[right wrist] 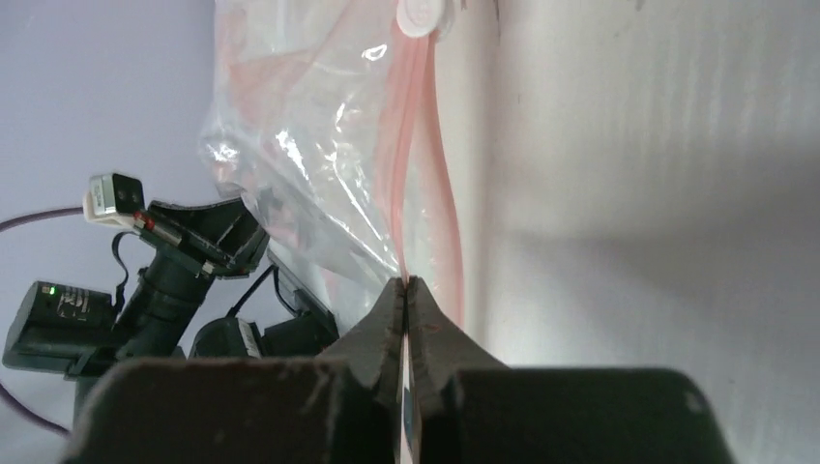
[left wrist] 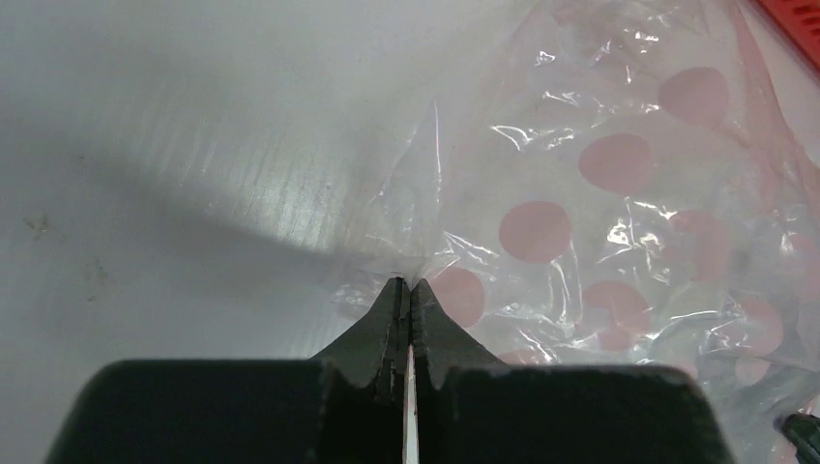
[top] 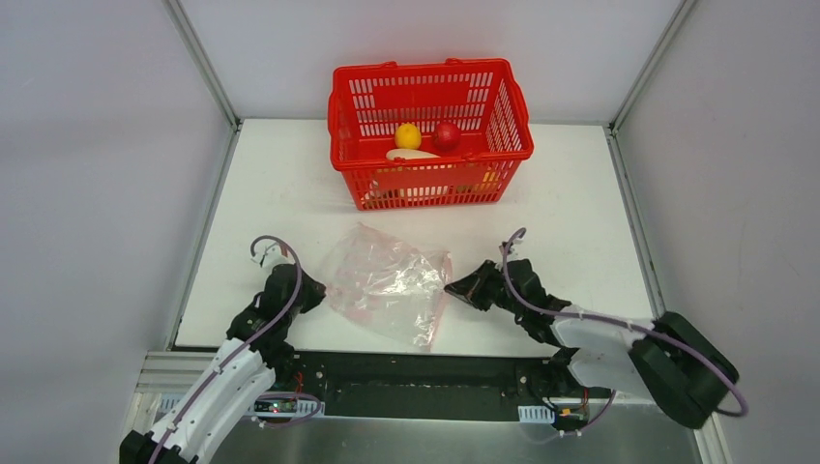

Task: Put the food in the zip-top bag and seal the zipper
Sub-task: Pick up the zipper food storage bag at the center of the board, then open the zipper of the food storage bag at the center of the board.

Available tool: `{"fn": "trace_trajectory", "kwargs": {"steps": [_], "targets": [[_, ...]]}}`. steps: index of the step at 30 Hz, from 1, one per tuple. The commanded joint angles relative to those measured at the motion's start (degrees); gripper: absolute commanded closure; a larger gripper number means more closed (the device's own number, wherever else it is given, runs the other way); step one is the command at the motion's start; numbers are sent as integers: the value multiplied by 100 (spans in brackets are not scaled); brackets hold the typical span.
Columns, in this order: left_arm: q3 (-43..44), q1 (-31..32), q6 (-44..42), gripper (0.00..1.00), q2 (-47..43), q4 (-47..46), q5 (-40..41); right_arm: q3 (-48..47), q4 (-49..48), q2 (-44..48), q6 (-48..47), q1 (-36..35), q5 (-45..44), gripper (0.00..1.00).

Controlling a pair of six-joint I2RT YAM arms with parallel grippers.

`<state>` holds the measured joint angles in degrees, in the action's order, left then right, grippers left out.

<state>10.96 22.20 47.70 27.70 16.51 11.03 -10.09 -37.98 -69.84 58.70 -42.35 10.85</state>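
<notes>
On the white table point(top: 580, 213), seen from above, the zip-top bag point(top: 387, 280) lies crumpled and flat between my two arms, at 6 o'clock from the red basket point(top: 430, 77). My left gripper point(top: 314, 290) meets the bag's edge at its 9 o'clock, and my right gripper point(top: 454, 287) meets it at 3 o'clock, where the zipper point(top: 440, 304) runs down that side. The food sits inside the basket, apart from the bag: a yellow ball point(top: 407, 135), a red ball point(top: 446, 135) at its 3 o'clock, and the white radish point(top: 413, 155) just below them.

From my left wrist, the left gripper point(left wrist: 407, 282) has its jaws pressed together on a pinch of the bag's clear film. The bag point(left wrist: 619, 213), printed with pink dots, spreads away towards 2 o'clock, and a corner of the basket point(left wrist: 798, 19) shows at the far top right.

From my right wrist, the right gripper point(right wrist: 407, 280) is clamped on the zipper point(right wrist: 411, 145), whose pink strip runs straight up to 12 o'clock and ends at a white slider point(right wrist: 424, 14). The bag point(right wrist: 290, 126) bulges towards 10 o'clock, with my left arm point(right wrist: 184, 251) at 9 o'clock.
</notes>
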Motion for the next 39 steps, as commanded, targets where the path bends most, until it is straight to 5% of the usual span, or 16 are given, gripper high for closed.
{"fn": "trace_trajectory", "kwargs": {"steps": [1, 6, 9, 13, 18, 24, 28, 33, 39], "targets": [[-4, 39, 301, 100, -393, 425, 530, -278, 2175, 1311, -977, 24, -1843, 100], [-182, 45, 401, 95, -304, 36, 156, -371, 2766, 1905, -1484, 41, -2028, 100], [-122, 48, 211, 44, -122, -92, -170, -496, 2733, 1660, -1747, 42, -1422, 100], [288, 46, -89, 20, -336, 491, -67, -623, 2804, 1569, -2015, 41, -1184, 100], [1123, 48, -635, 18, -725, 1103, -154, -1057, 2995, 1699, -2077, 41, -573, 100], [2095, 319, -1309, 24, -192, 623, -1570, -1465, 2936, 1653, -1000, 37, -189, 100], [2747, 1813, -1776, 26, 502, 386, -1405, -1674, 2860, 1520, -484, 34, -113, 100], [3864, 3862, -2430, 26, 2011, 652, -61, -2012, 2969, 1328, -303, 33, -49, 100], [4626, 4729, -2724, 23, 3112, 637, 524, -2109, 2990, 1348, -7, 29, -116, 100]]}}
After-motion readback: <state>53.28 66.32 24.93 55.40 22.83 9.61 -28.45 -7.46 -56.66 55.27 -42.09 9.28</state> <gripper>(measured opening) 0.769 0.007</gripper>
